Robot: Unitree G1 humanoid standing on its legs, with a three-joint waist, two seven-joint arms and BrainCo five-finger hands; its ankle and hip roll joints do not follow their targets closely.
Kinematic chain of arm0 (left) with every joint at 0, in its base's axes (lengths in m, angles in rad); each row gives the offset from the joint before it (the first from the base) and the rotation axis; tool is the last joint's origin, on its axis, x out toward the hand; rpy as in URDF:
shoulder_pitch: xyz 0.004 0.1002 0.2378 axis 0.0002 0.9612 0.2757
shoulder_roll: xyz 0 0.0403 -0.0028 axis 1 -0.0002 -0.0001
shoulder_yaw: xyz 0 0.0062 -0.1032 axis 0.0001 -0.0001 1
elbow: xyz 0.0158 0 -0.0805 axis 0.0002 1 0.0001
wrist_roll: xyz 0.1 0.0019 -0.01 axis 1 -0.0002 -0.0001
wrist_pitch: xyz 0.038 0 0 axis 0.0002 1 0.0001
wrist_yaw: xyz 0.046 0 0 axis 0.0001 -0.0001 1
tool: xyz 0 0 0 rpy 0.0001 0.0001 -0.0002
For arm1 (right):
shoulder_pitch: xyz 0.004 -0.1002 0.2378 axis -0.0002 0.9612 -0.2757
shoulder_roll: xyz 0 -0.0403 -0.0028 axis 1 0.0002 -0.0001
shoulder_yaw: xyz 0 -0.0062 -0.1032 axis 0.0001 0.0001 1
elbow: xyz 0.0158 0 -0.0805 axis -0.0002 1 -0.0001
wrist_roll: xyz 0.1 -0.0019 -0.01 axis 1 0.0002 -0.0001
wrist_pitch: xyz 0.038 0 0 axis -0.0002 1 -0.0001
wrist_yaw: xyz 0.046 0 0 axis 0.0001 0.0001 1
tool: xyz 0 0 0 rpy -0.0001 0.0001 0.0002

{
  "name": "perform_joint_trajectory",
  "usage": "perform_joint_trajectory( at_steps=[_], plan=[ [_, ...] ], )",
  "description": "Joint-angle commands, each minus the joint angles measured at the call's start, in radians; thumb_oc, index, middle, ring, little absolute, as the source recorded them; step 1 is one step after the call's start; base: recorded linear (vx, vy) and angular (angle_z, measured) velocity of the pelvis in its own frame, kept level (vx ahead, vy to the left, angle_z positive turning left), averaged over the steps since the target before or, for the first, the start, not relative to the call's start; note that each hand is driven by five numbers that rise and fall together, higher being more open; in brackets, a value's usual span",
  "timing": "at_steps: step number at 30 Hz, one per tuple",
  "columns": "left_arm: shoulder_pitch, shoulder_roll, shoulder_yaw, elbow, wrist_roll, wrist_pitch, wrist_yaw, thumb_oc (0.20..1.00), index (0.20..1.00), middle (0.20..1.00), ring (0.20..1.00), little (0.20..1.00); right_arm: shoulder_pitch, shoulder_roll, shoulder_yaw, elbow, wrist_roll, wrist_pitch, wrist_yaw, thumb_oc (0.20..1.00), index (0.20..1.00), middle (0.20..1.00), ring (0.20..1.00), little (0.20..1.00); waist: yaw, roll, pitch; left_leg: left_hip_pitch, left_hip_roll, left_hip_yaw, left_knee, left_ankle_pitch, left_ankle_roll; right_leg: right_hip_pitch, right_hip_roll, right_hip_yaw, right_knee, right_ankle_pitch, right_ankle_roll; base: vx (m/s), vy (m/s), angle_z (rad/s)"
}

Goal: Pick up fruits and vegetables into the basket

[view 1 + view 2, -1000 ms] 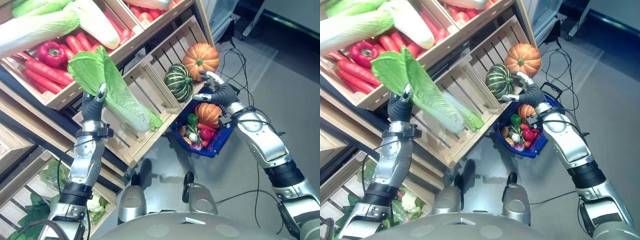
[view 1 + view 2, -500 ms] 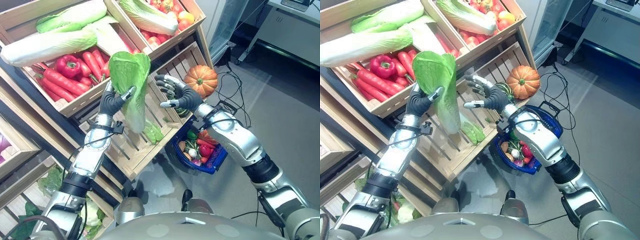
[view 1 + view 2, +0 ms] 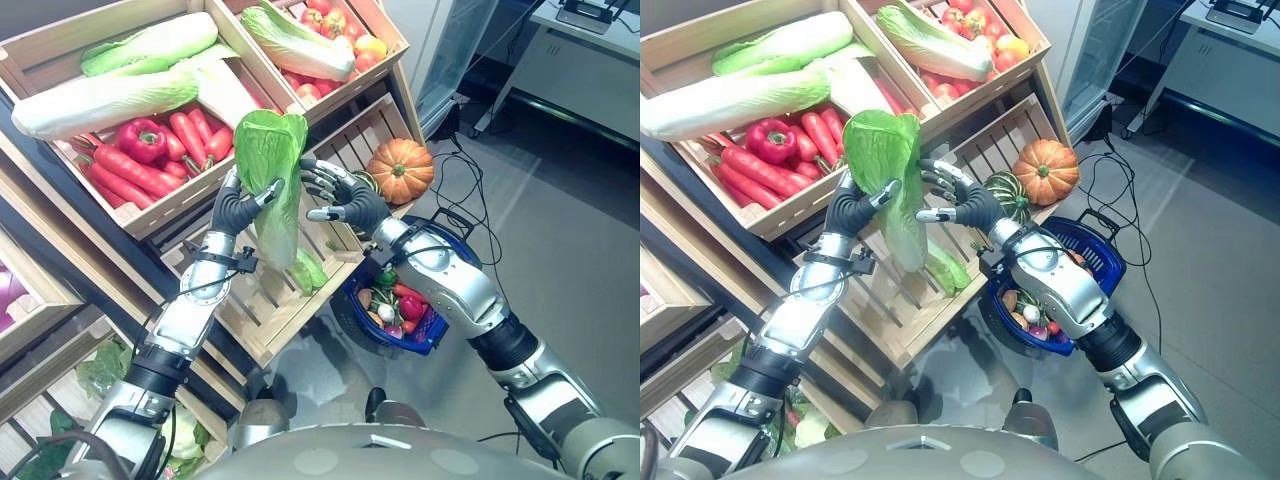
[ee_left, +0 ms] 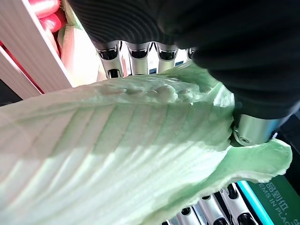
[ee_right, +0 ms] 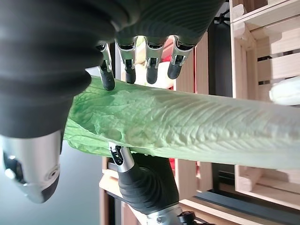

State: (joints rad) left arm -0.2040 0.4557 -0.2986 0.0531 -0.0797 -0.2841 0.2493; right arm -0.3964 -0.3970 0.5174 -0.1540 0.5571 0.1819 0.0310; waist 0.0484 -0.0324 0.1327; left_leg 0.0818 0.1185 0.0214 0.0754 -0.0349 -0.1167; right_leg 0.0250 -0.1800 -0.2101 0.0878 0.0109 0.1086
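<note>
Two hands meet at one head of green cabbage (image 3: 270,185). The left hand (image 3: 237,208) has fingers and thumb curled round it, holding it upright in front of the wooden crates (image 3: 262,300). The right hand (image 3: 345,200) sits just beside the cabbage, fingers spread and relaxed, tips near its edge. Behind the left hand lie red peppers (image 3: 150,145) and long pale cabbages (image 3: 120,85). Past the right hand rest an orange pumpkin (image 3: 400,170) and a striped green squash (image 3: 1008,195). Below the right forearm sits the blue basket (image 3: 1105,262), already holding mixed vegetables.
</note>
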Motion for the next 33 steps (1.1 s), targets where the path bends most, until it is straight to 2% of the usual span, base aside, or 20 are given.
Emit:
perform_joint_trajectory(
  at_steps=[1,5,9,14,22,26,29,33],
  plan=[
    [-0.14,-0.016,-0.074,-0.084,-0.019,-0.077,0.028,0.2,0.2,0.2,0.2,0.2,-0.001,0.058,0.051,0.017,-0.045,-0.045,-0.029,1.0,1.0,1.0,1.0,1.0,0.0,-0.024,-0.005,0.007,-0.007,0.072,0.0,-0.08,0.045,0.059,-0.089,0.009,-0.016,-0.034,0.087,0.0,0.0,0.0],
    [-0.15,-0.03,-0.082,-0.097,0.001,-0.077,0.078,0.2,0.2,0.2,0.2,0.2,0.003,0.063,0.046,0.042,-0.129,-0.062,-0.103,1.0,1.0,1.0,1.0,1.0,-0.01,-0.02,-0.002,0.011,-0.007,0.076,0.001,-0.084,0.048,0.058,-0.09,0.013,-0.014,-0.037,0.087,-0.01,0.003,-0.01],
    [-0.151,-0.036,-0.07,-0.123,0.046,-0.077,0.157,0.2,0.2,0.2,0.2,0.2,0.018,0.047,0.005,0.043,-0.225,-0.132,-0.177,1.0,1.0,1.0,1.0,1.0,-0.022,-0.011,0.0,0.018,-0.009,0.082,-0.007,-0.086,0.051,0.059,-0.09,0.016,-0.019,-0.036,0.086,-0.01,0.025,0.0],
    [-0.123,-0.03,-0.02,-0.152,0.048,-0.05,0.215,0.2,0.2,0.2,0.2,0.2,0.047,0.013,-0.067,-0.047,-0.251,-0.141,-0.197,1.0,1.0,1.0,1.0,1.0,-0.035,-0.007,0.002,0.022,-0.011,0.086,-0.012,-0.089,0.052,0.058,-0.091,0.021,-0.021,-0.036,0.086,-0.01,0.02,-0.04],
    [-0.059,-0.027,0.053,-0.152,0.047,-0.053,0.3,0.2,0.2,0.2,0.2,0.2,0.102,-0.008,-0.149,-0.143,-0.267,-0.19,-0.221,1.0,1.0,1.0,1.0,1.0,-0.041,-0.003,-0.001,0.028,-0.014,0.087,-0.011,-0.095,0.055,0.062,-0.09,0.025,-0.021,-0.04,0.085,0.0,0.0,0.0],
    [-0.036,-0.027,0.086,-0.147,0.031,-0.067,0.328,0.2,0.2,0.2,0.2,0.2,0.124,-0.008,-0.172,-0.158,-0.242,-0.175,-0.212,1.0,1.0,1.0,1.0,1.0,-0.042,-0.003,-0.004,0.033,-0.014,0.088,-0.015,-0.095,0.054,0.066,-0.09,0.025,-0.025,-0.04,0.084,0.0,0.002,-0.01],
    [-0.023,-0.03,0.104,-0.15,0.026,-0.078,0.326,0.2,0.2,0.2,0.2,0.2,0.132,-0.004,-0.167,-0.154,-0.176,-0.14,-0.173,1.0,1.0,1.0,1.0,1.0,-0.039,-0.005,-0.007,0.036,-0.015,0.088,-0.016,-0.095,0.053,0.069,-0.091,0.021,-0.025,-0.039,0.083,0.0,0.0,0.0],
    [-0.05,-0.033,0.072,-0.149,0.073,-0.075,0.307,0.2,0.2,0.2,0.2,0.2,0.112,0.022,-0.103,-0.13,-0.078,-0.066,-0.089,1.0,1.0,1.0,1.0,1.0,-0.031,-0.01,-0.008,0.036,-0.016,0.085,-0.013,-0.094,0.052,0.076,-0.093,0.011,-0.025,-0.041,0.084,0.0,0.0,0.0]
  ],
)
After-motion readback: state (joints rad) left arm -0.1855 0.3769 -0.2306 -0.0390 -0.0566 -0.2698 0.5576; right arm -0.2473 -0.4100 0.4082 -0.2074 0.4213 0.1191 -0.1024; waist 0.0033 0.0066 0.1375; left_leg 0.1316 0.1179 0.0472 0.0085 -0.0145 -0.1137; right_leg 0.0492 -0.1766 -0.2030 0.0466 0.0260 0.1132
